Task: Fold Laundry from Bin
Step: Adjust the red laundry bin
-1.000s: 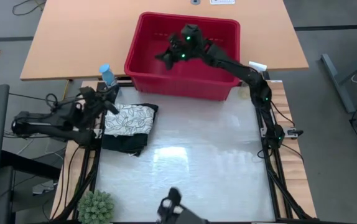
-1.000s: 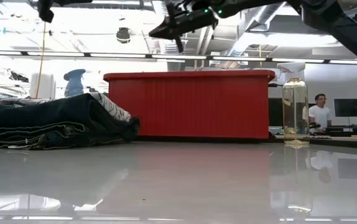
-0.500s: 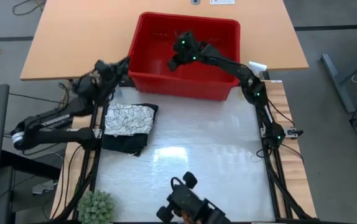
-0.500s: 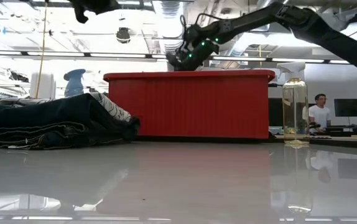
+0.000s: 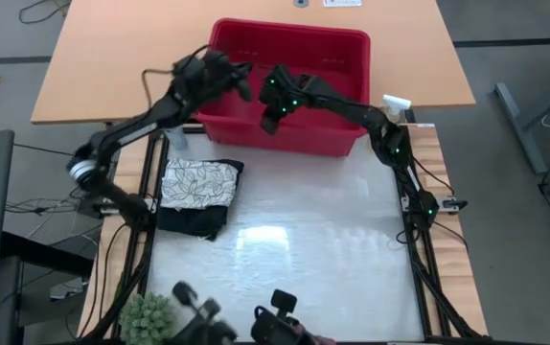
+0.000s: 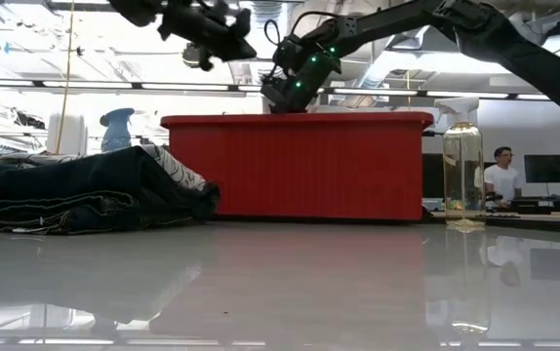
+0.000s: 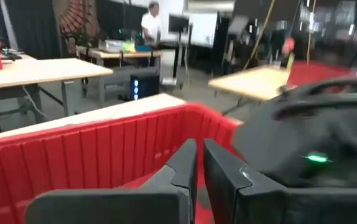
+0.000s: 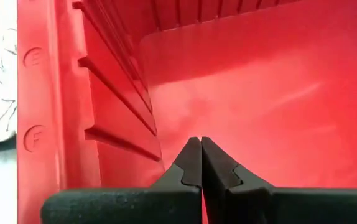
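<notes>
The red bin (image 5: 337, 57) stands at the table's far edge, and the right wrist view shows its bare floor (image 8: 259, 112). The folded laundry lies at the table's left. A white leaf-print cloth (image 5: 198, 182) rests on dark trousers (image 5: 191, 220), which form a low pile (image 6: 85, 190) in the low view. My left gripper (image 5: 244, 84) hovers shut and level over the bin's left part (image 7: 200, 158). My right gripper (image 5: 267, 120) is shut and slants down inside the bin, above its floor (image 8: 200, 149). Neither gripper holds anything.
A clear spray bottle (image 6: 462, 161) stands at the bin's right and a blue-topped one (image 6: 117, 129) at its left. A small green plant (image 5: 148, 316) sits at the near left corner. A wooden table (image 5: 112, 57) lies under and behind the bin. A person (image 6: 500, 180) sits far back.
My left gripper has swung from the table's left edge beside the folded pile toward the far edge, ending over the bin's left part. My right gripper has sunk into the bin and tipped its fingers downward. The folded pile has stayed put.
</notes>
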Motion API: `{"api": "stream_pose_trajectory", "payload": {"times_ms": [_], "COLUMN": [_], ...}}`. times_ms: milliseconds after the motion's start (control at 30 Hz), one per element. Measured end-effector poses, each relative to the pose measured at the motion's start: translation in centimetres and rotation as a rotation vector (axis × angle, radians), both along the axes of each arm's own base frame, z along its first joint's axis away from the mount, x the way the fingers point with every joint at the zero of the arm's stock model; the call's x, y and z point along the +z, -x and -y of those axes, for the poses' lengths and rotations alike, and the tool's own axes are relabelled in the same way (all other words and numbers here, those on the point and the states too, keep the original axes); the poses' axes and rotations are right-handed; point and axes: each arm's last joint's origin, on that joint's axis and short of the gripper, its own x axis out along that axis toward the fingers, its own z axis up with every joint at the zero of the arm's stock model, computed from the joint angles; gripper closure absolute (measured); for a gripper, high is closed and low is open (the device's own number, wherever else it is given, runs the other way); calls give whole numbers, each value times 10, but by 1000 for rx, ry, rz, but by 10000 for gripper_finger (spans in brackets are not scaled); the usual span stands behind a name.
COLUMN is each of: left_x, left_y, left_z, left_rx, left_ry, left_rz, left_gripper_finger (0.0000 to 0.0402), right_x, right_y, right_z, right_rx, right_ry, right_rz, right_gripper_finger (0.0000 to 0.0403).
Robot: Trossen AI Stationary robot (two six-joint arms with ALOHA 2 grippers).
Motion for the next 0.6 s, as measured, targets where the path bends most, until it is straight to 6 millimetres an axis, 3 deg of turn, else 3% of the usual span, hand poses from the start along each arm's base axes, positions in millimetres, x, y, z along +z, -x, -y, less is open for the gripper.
{"api": "stream_pose_trajectory", "payload": {"times_ms": [167,300,400,500,600], "left_x": [0,5,5,7,29], "left_y": [-23,-31,-35,-31,-21], "left_z": [-42,-74,-90,-98,-98], "left_rx": [80,-28,-26,-180,-313], "left_ry": [-5,10,57,141,115], "left_rz": [-138,-109,-101,-114,-88], "left_gripper_finger": [367,361,360,360,360], "right_x": [5,12,19,32,54], "right_y": [2,14,22,29,38], "right_z": [-7,-4,-1,-4,-13], "right_rx": [37,57,54,77,98], "right_ry": [32,-10,-2,43,93], "right_rz": [-30,-39,-43,-43,-6], "right_gripper_finger": [381,381,381,381,381]}}
